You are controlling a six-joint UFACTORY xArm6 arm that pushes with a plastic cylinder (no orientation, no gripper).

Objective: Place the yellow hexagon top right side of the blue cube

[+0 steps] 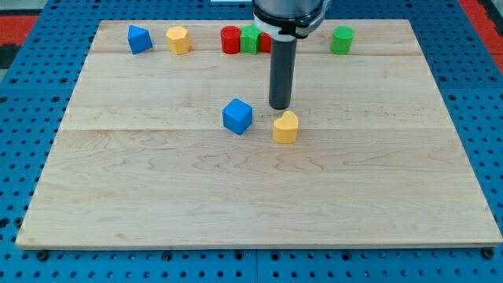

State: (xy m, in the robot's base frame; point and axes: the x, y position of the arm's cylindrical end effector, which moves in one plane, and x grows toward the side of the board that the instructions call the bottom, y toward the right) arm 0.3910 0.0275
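Two yellow plastic blocks lie on the pale wooden board [259,196]. The yellow hexagon [178,39] sits in the row at the view's top, left part, just right of a blue angular block [139,38]. The yellow heart-like block [286,126] lies just right of the blue cube [237,116] at mid-board.

No pincer is fitted: the arm ends in a plain rod, so no open or closed state applies. My tip [280,108] stands just above the yellow heart-like block and right of the blue cube, well apart from the yellow hexagon.

Step in hand, as judged: approach, contact not yet made. Next move: bring my tip round to the hexagon's upper-left side, then push it down and rightward to a spot above and right of the blue cube, keeping clear of the red cylinder [229,39] and green block [250,38]
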